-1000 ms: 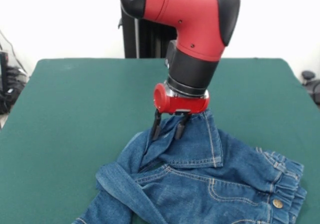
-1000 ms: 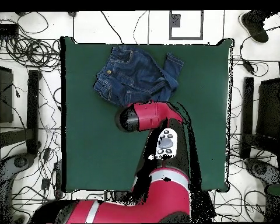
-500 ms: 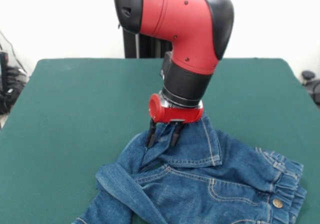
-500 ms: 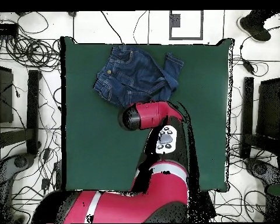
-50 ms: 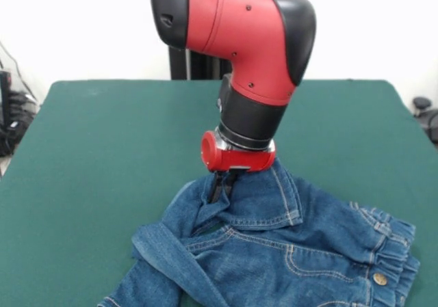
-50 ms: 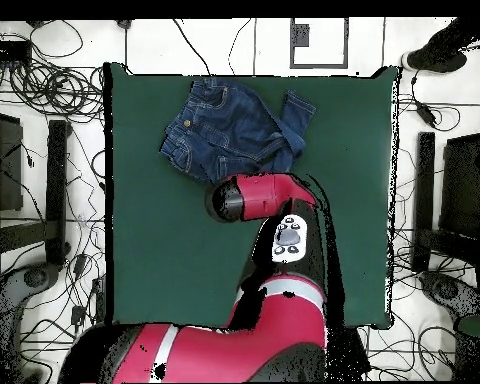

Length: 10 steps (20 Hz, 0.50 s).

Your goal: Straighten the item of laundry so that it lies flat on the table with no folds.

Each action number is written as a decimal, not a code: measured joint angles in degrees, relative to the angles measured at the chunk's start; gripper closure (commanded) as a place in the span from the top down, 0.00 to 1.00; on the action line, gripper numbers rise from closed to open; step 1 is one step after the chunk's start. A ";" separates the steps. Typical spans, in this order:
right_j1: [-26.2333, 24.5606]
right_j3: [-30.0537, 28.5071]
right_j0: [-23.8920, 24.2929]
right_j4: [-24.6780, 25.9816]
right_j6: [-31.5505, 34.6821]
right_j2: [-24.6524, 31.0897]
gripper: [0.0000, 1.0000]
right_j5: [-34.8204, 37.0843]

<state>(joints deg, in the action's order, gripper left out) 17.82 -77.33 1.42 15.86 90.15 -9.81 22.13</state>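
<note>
The gripper pinches a folded-over jeans flap just below it (probably to pull that fold flat).

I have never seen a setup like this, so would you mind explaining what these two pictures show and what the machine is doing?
The red and black machine is a robot arm with a two-fingered gripper at its tip. One picture faces it across the table; the other looks straight down. On the large dark green cloth-topped table lies a small pair of crumpled blue denim jeans, near one edge in the overhead view. The fingers are closed on a raised fold of the denim, pinching it; the jeans are not yet flat.
</note>
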 measured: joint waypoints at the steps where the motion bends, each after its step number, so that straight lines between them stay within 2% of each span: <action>1: 0.03 -0.03 0.02 -0.12 0.00 0.00 0.00 0.00; 10: 3.85 -3.13 0.44 -1.84 0.00 -0.08 0.00 0.26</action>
<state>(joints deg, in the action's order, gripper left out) 21.67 -80.47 1.86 14.01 90.15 -9.90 22.39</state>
